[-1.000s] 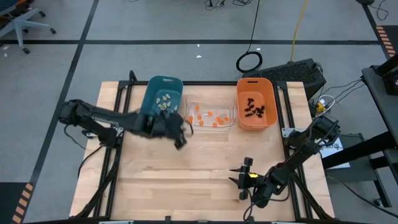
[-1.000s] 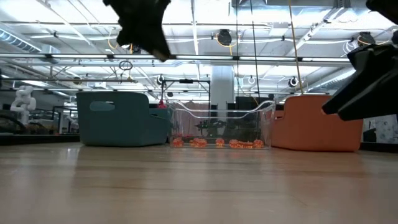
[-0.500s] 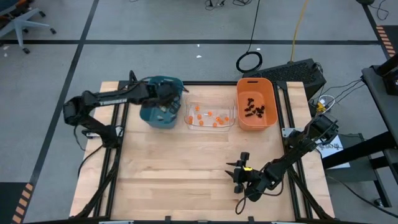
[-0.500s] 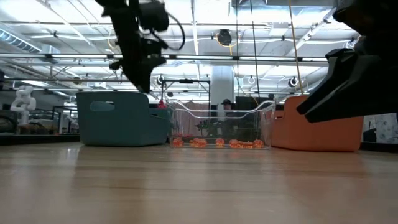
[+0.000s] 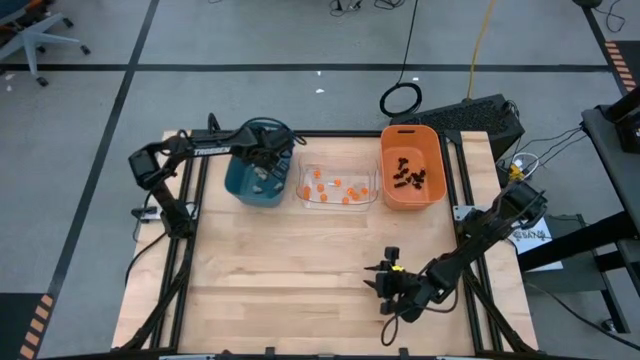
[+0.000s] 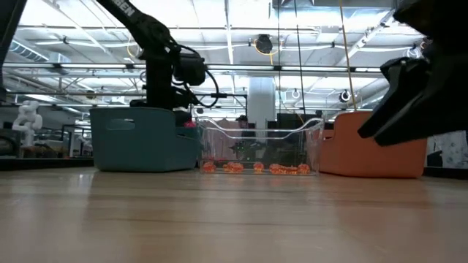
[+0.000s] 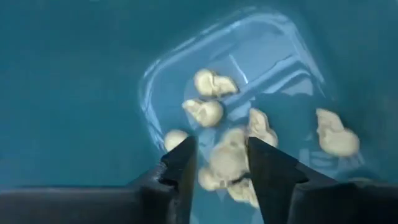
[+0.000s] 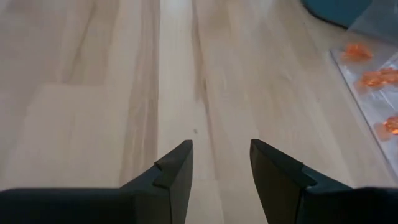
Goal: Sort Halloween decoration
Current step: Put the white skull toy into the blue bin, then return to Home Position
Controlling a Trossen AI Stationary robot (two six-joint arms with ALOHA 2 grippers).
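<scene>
- Halloween decoration, sorted by kind, lies in three bins in a row at the far side of the tabletop (image 5: 300,260): pale lumps (image 7: 214,84) in the teal bin (image 5: 243,180), orange trinkets (image 5: 335,187) in the clear bin (image 5: 338,205), black spidery ones (image 5: 408,175) in the orange bin (image 5: 410,200).
- The left gripper (image 7: 221,163) hangs over the teal bin, pointing down into it; in the low view its wrist stands just above the bin's rim.
- Its jaws stand spread, with a gap between the two fingers (image 7: 180,167).
- In the left wrist view a cluster of pale lumps (image 7: 229,155) shows in that gap. I cannot tell whether it touches either finger or lies loose on the bin's floor beneath them.
- More pale lumps lie around it on the teal floor: two above the gap, one beside the left finger, one beside the other finger, one well off toward the bin's wall (image 7: 336,134), and some partly hidden under the fingers.
- The right gripper (image 8: 221,163) waits low over the bare tabletop near its front edge, well apart from all three bins.
- Its jaws are spread with nothing between them; only wood shows in the gap.
- In the right wrist view a few orange trinkets (image 8: 373,78) in the clear bin show far off to one side, with a corner of the teal bin beyond.
- In the low view the orange trinkets line the clear bin's floor between the teal and orange bins.
</scene>
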